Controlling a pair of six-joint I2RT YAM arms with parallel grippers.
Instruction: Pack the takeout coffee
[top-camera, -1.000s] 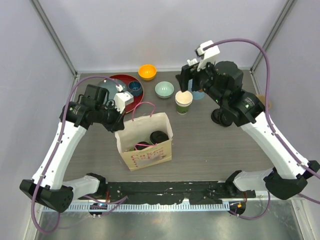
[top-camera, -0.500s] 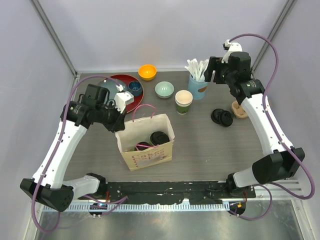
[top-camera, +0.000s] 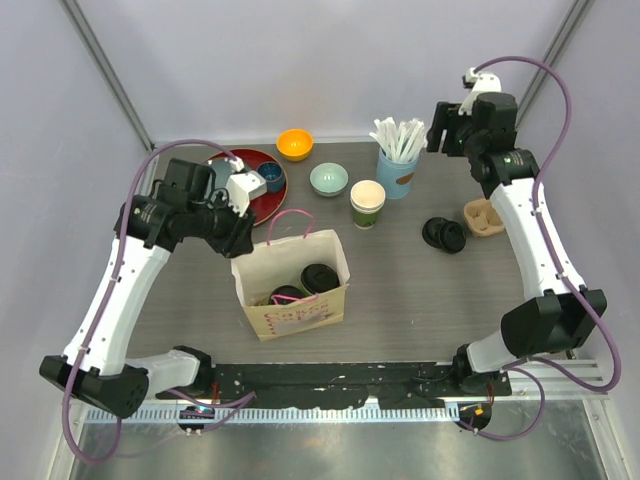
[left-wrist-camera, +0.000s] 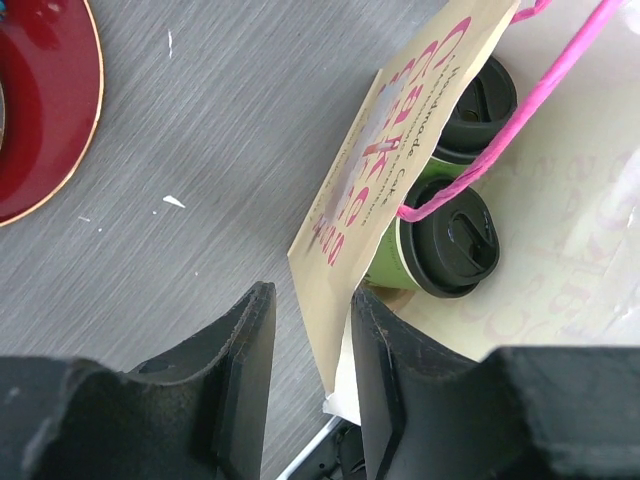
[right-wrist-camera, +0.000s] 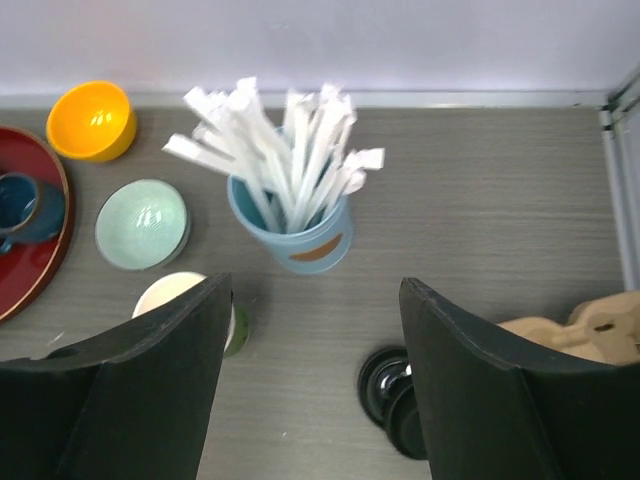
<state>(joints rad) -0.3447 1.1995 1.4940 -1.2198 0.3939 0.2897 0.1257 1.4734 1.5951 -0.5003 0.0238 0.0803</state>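
Paper cup (top-camera: 367, 203) without lid on tabletop (top-camera: 420, 290), one o'clock from bag (top-camera: 300, 315) already holding two lidded cups (left-wrist-camera: 455, 240). Light, thin-walled, probably empty; best gripped gently round mid-wall. Left hand (left-wrist-camera: 312, 300) parted astride bag edge; right hand (right-wrist-camera: 312, 290) wide apart, grasping nothing.

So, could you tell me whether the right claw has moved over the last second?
Yes: the right claw went from over the lidless paper cup toward the back right, now beyond the stick cup.
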